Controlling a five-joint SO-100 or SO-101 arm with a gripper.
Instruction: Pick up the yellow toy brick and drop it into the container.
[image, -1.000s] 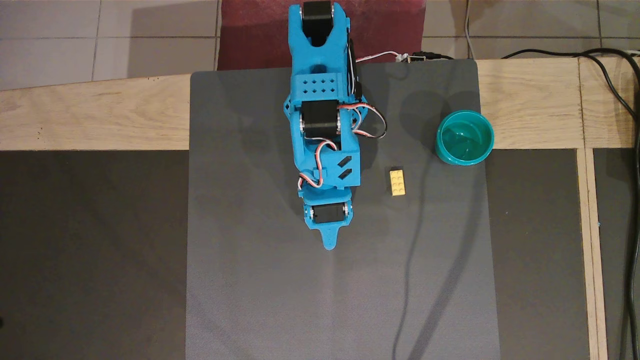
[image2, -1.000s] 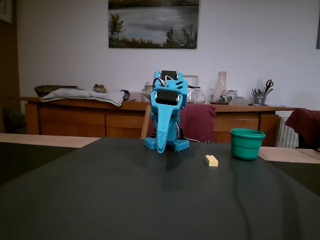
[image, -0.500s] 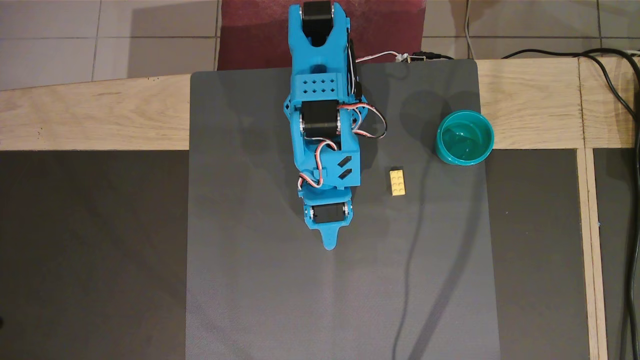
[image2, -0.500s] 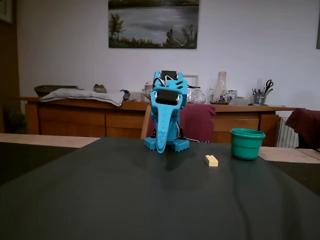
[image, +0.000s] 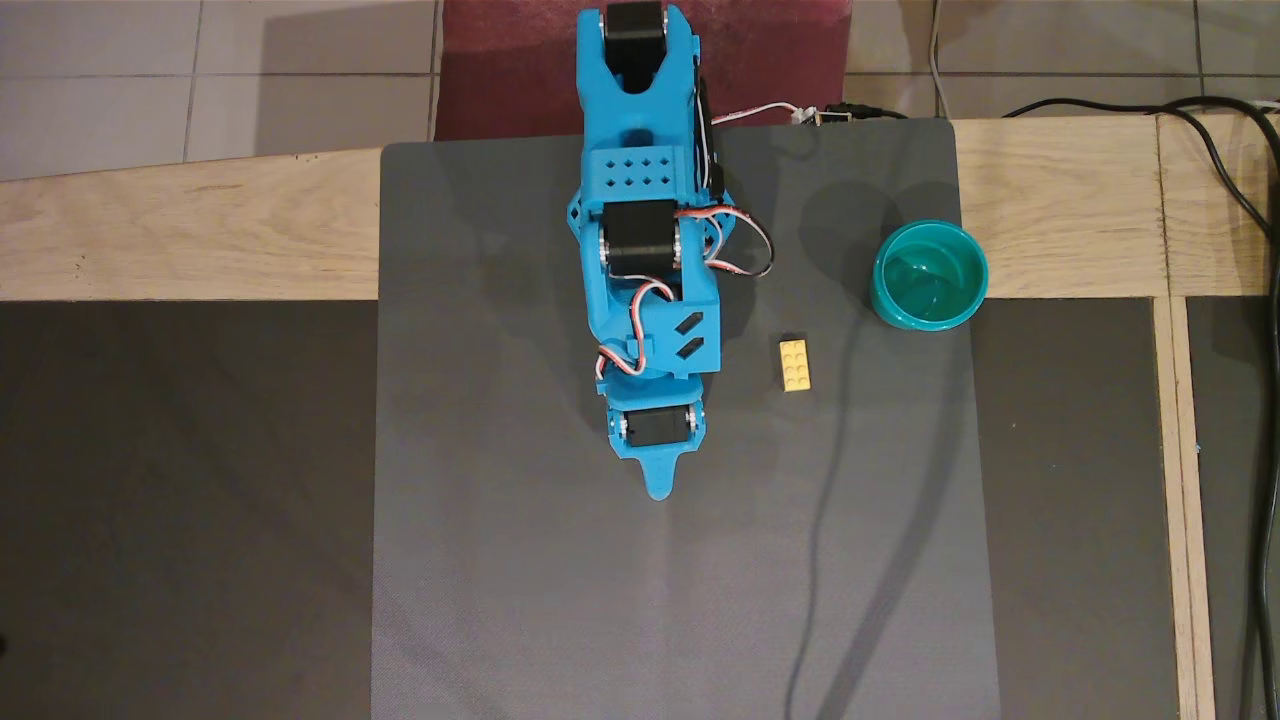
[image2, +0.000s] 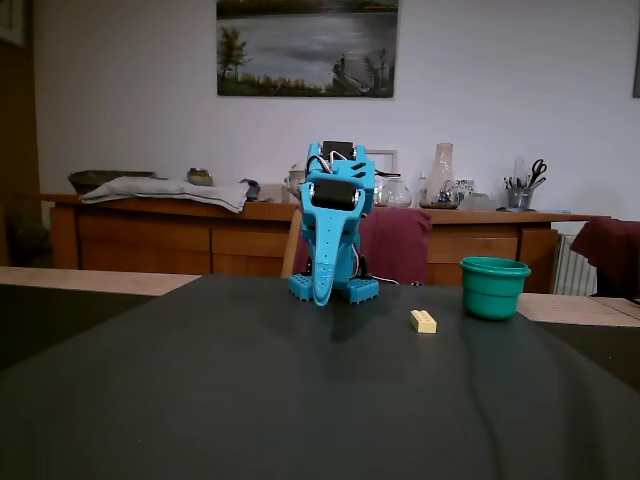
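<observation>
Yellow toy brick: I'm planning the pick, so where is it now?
In the overhead view the yellow toy brick lies on the grey mat, right of the folded arm, below-left of the teal cup.

My blue arm (image: 645, 250) sits folded over its base, the gripper (image: 658, 487) pointing down toward the near side (fingers together, as far as I can see), holding nothing.

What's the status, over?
Gripper shut, empty, arm folded at rest. Yellow toy brick flat on the mat, untouched. Container upright and apart from it. Path clear.
</observation>
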